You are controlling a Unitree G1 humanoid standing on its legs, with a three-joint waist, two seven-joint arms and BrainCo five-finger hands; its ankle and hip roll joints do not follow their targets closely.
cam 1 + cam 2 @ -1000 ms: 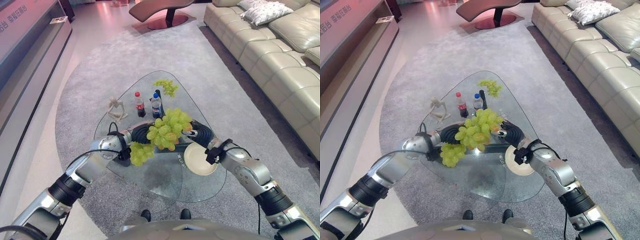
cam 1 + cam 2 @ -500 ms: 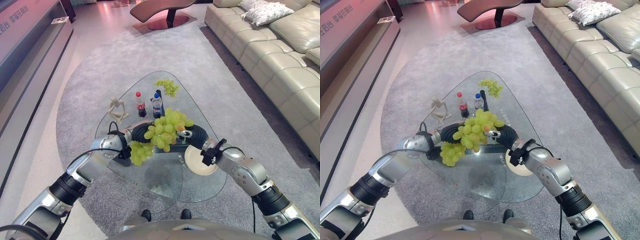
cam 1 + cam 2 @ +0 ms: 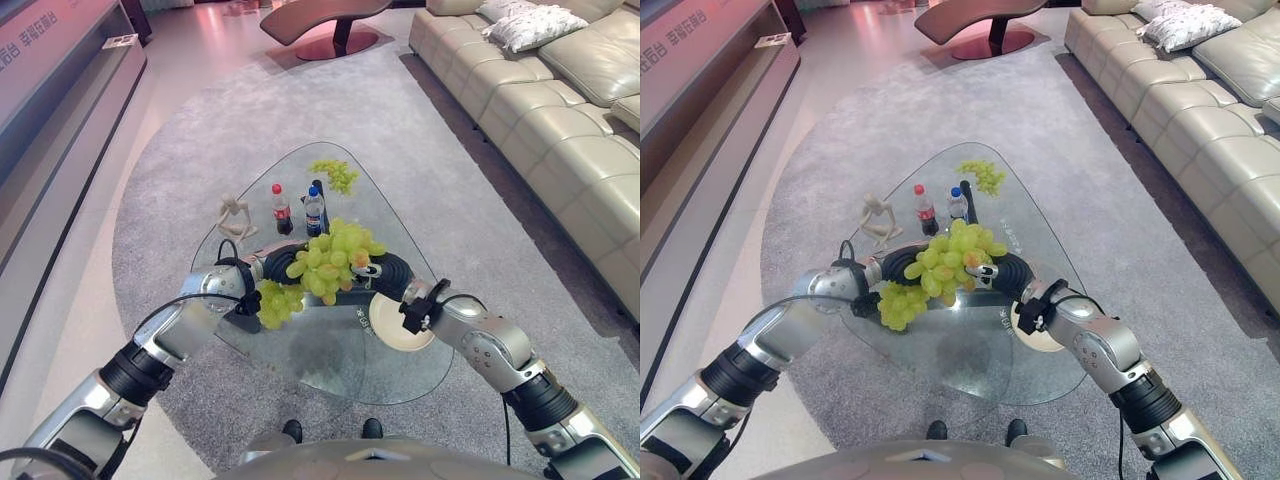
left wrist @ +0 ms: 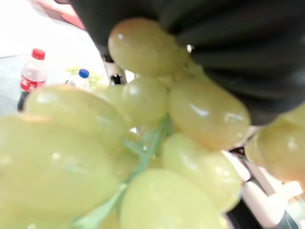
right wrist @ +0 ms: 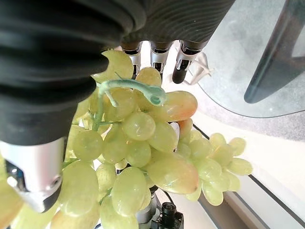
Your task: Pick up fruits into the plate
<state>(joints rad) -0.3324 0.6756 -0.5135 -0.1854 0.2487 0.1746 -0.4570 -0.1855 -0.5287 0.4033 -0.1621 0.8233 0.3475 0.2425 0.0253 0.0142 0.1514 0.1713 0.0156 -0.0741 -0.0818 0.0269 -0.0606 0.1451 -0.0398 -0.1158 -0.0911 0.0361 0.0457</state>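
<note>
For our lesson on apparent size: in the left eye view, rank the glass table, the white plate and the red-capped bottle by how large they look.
1. Glass table, largest by far.
2. White plate, partly covered by the right arm.
3. Red-capped bottle, smallest, though it stands farther from the camera.

A rounded-triangle glass desk (image 3: 400, 370) stands on a round grey carpet (image 3: 200, 130) over glossy pale floor (image 3: 60, 300). Along one side runs a cream leather sofa (image 3: 560, 110) with a white patterned cushion (image 3: 530, 25) — beyond the carpet, a curved brown lounge seat (image 3: 320, 18).

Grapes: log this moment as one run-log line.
right hand: open at grape bunch | left hand: holding grape bunch | plate: bare
</note>
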